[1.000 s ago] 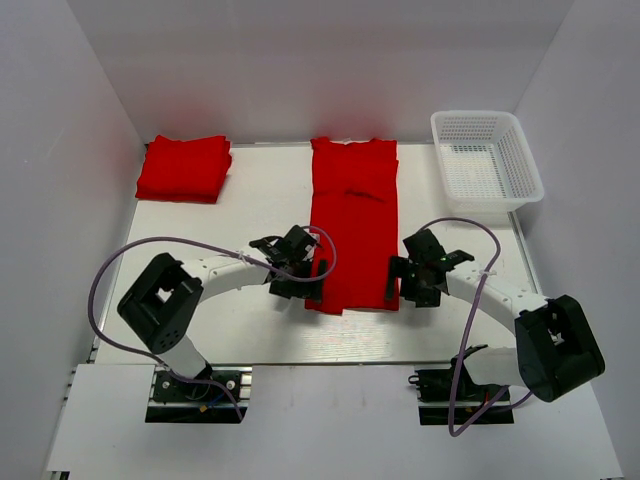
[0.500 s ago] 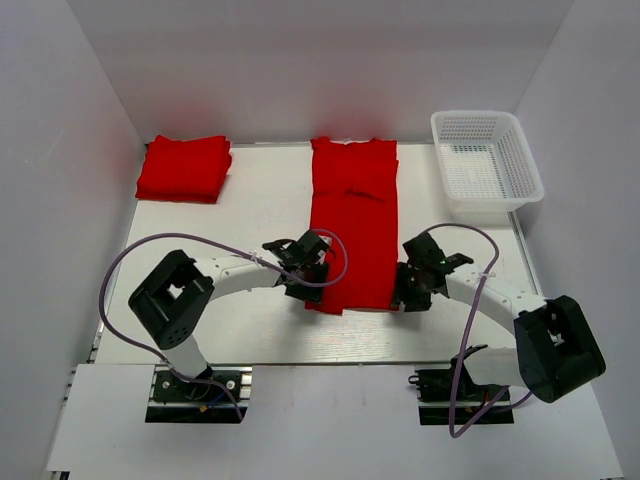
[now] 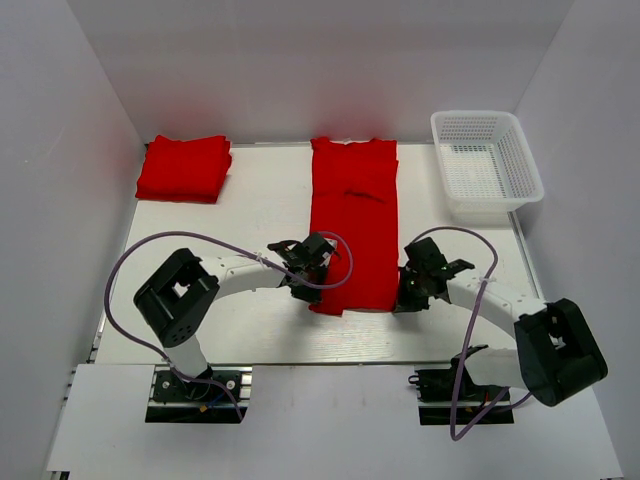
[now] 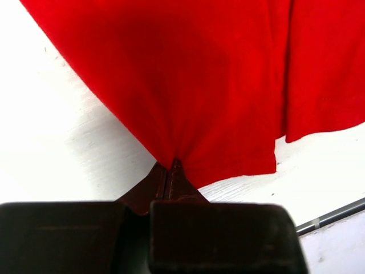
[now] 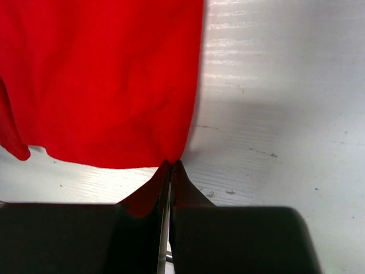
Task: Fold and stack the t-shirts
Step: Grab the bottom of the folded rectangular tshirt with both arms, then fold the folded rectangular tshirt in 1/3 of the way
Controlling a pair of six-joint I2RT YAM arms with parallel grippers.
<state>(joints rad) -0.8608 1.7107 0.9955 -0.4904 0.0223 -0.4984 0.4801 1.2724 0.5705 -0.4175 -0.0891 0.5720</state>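
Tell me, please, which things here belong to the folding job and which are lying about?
Job: spread t-shirt, pinched at its near corners by the left gripper and right gripper; folded t-shirt pile, far left.
Lying about: white mesh basket, far right.

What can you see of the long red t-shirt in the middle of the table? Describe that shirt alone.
The t-shirt is plain bright red cloth, folded lengthwise into a long narrow strip, with a faint crease across its far part. It lies on the white table, reaching from the far edge toward the near side. The left gripper pinches its near left corner and the right gripper its near right corner, gathering the cloth there.
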